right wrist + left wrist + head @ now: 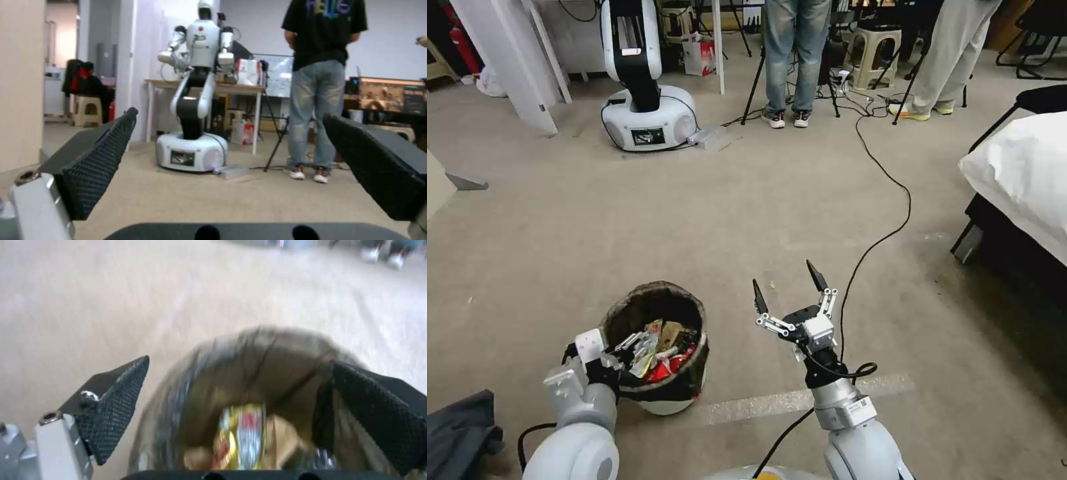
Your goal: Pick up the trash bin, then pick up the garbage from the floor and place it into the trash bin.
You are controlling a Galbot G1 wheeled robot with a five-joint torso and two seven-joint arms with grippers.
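Trash bin: near left on the floor, bag-lined, garbage inside.
Left gripper: at the bin's near rim, fingers spread, one outside the bin, one inside.
Right gripper: right of the bin, above the floor, fingers released, holding nothing.

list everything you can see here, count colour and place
trash bin: 1, white with dark bag liner, on the floor at the robot's front left
garbage: several pieces, red, yellow, white, inside the trash bin
other robot: 1, white and black, far across the floor
cable: 1, black, trailing over the floor
bed: 1, white bedding, dark frame, far right
dark cloth: 1, near left
left gripper: at the bin's near rim
right gripper: open, empty, above bare floor
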